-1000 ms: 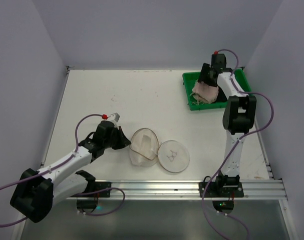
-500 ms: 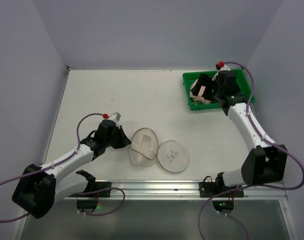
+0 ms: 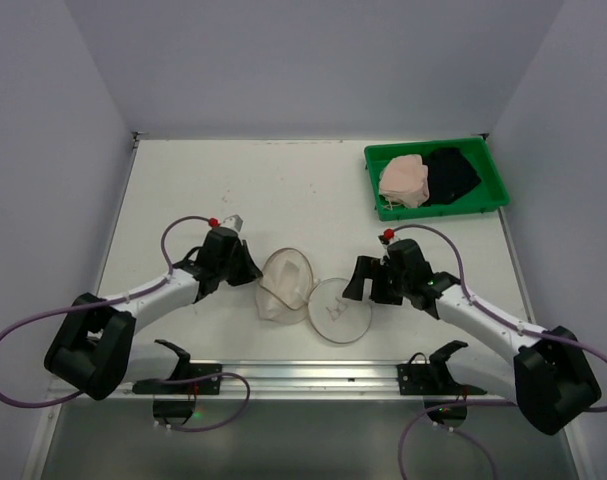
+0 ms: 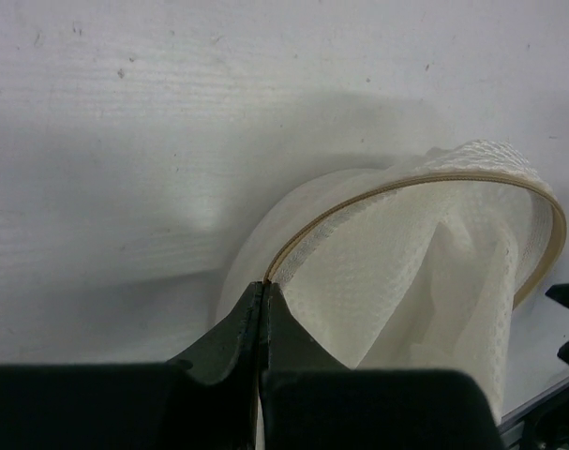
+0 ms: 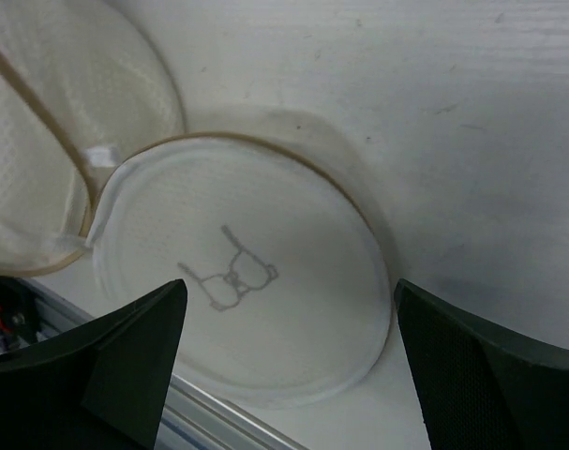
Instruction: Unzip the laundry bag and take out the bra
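The cream-white laundry bag (image 3: 286,287) lies unzipped near the table's front, its round lid (image 3: 340,311) flopped open to the right. My left gripper (image 3: 249,272) is shut on the tan rim at the bag's left side, and the pinch shows at the jaw tips (image 4: 263,285) in the left wrist view. My right gripper (image 3: 356,286) hangs open just above the lid's right edge, holding nothing. The lid's bra pictogram (image 5: 232,274) lies between its spread fingers (image 5: 125,361). The pink bra (image 3: 403,180) rests in the green tray (image 3: 493,190).
A black garment (image 3: 451,170) lies beside the bra in the tray at the back right. The aluminium rail (image 3: 323,376) with the arm bases runs along the near edge. Grey walls close in the table on three sides.
The right arm has left the bra in the green tray and swung back to the front, now open over the bag's lid. The left gripper has stayed shut on the bag's rim, shifting slightly.
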Motion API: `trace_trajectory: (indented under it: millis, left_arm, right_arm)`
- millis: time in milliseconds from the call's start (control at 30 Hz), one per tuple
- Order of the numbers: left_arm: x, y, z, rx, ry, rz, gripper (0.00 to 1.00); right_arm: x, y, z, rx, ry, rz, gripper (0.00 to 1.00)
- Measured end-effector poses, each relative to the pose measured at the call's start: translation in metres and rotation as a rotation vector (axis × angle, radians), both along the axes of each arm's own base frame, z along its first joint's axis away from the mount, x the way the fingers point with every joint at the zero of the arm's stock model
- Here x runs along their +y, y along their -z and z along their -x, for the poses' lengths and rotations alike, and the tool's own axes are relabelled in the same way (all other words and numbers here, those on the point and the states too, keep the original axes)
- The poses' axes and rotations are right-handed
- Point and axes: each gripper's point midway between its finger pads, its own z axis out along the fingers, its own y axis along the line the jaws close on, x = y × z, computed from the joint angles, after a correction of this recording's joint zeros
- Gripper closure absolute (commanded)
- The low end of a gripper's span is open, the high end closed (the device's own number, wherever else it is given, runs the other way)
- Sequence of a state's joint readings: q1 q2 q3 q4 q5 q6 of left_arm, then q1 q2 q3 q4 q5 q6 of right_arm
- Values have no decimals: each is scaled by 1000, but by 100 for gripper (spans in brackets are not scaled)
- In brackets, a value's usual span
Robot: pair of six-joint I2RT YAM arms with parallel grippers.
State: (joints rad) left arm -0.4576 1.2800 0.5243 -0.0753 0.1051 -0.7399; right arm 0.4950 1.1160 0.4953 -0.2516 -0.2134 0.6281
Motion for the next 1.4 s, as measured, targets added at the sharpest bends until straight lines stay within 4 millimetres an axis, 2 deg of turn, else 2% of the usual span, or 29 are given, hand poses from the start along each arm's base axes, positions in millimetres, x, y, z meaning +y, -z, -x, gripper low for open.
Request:
trace_trajectory:
  millis: [133,267,367,600,767,933,1067,1133,1267,1400]
  left_arm:
    - [-1,-7,-10,-29,-13,2,100]
    - [2,-6,-12,-34,-29,-8,100]
    - [4,-4,-11,-30,-38,-10,100]
    - [13,-4,-8,-37,-62,-16,100]
    - [16,-11,-8,-62,-72,-7,100]
    - [19,-17,0,-81,-79,14,100]
    - [18,-21,7,-87,-80,43,100]
    - [18,-19,11,-76,-78,54,100]
    - [20,-12,20,-50,-95,71,100]
    - [21,-11,24,-48,-113,88,100]
  right_arm:
    - [22,-18,14,-40,-58,-98,10]
    - [39,-34,17,-71,-111,-182,12]
    - [46,-27,18,-34,-128,-201,12]
    - [58,11,22,109,-153,-201,12]
    - [66,9,-1,90,-150,-170,9]
    - [58,4,-46,34,-88,-98,7]
    - [56,-12,-83,-50,-68,-50,8]
    - [55,-18,-91,-81,-62,-33,8]
    - [40,-25,-92,-112,-14,32,9]
    - [12,-25,-74,-100,75,96,15]
